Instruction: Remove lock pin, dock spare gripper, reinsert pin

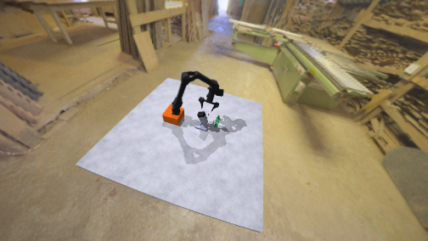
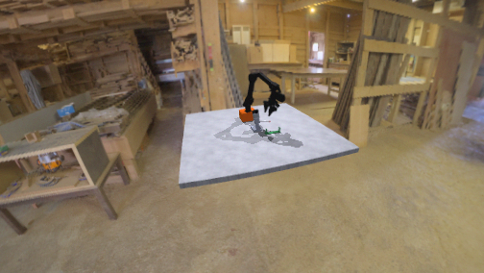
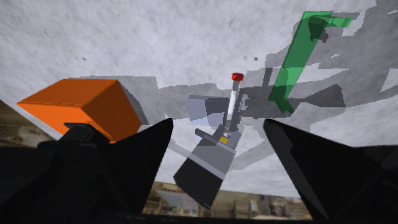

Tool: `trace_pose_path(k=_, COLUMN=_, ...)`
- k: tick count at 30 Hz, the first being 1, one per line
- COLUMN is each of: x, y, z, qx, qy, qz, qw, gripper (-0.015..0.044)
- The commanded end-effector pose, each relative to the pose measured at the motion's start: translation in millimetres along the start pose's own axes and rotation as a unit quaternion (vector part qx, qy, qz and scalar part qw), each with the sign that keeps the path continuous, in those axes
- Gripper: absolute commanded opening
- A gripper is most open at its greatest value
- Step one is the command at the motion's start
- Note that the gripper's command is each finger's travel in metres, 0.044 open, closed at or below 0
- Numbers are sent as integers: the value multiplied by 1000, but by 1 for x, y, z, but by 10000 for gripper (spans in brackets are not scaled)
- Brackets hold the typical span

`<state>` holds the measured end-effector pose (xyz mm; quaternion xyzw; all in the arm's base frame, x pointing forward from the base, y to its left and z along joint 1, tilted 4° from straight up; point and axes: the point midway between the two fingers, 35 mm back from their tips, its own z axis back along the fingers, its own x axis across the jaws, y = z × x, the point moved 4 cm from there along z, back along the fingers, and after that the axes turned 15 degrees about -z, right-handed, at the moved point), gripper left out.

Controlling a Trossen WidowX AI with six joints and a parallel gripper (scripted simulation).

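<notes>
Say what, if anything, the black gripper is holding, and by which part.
Nothing is held: the black gripper is wide open, and the slim pale pin with a red cap touches neither finger.

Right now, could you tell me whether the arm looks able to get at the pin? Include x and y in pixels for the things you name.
Probably yes: the gripper (image 1: 209,109) (image 2: 270,113) (image 3: 217,122) is open and holds nothing, and the pin's red-tipped end (image 3: 237,77) sticks out with nothing over it. The mount (image 3: 206,167) beside it may leave less room lower down.
</notes>
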<state>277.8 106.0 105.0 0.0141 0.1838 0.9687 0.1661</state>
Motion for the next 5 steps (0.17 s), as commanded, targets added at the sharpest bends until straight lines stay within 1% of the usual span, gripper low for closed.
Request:
trace_pose_path(k=1, x=0, y=0, z=-1, qx=1, qy=-1, qz=2, qw=1000, gripper=440)
trace_pose_path(k=5, x=0, y=0, z=-1, qx=1, qy=-1, qz=2, qw=1000, gripper=440)
